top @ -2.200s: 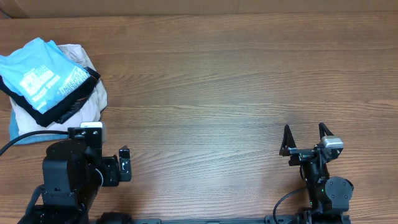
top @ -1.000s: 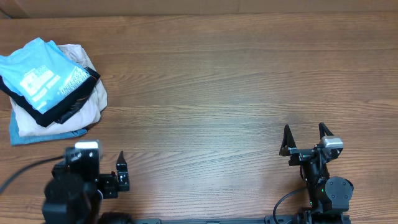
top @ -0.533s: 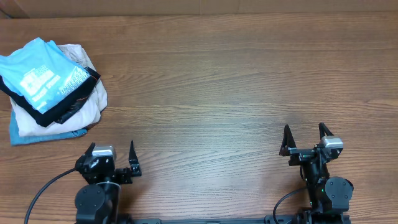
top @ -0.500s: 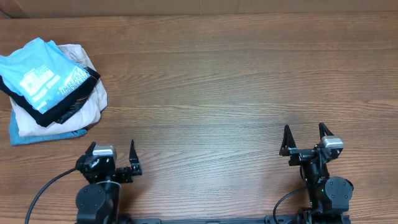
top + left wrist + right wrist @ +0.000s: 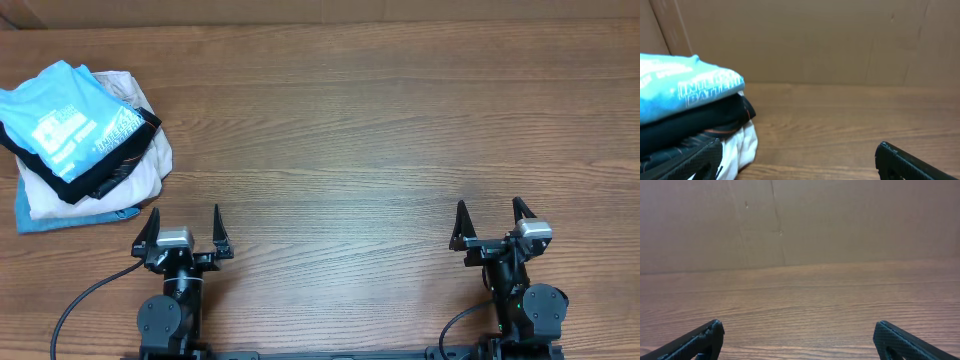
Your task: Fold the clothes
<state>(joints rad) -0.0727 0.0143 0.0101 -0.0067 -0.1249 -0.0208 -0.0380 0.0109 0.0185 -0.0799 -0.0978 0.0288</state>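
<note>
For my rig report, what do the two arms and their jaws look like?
Both the left arm and the right arm are black, each ending in two pointed black jaws with a silver-grey block behind them. A black cable trails from the left arm's base; a small green light shows on the right arm.
</note>
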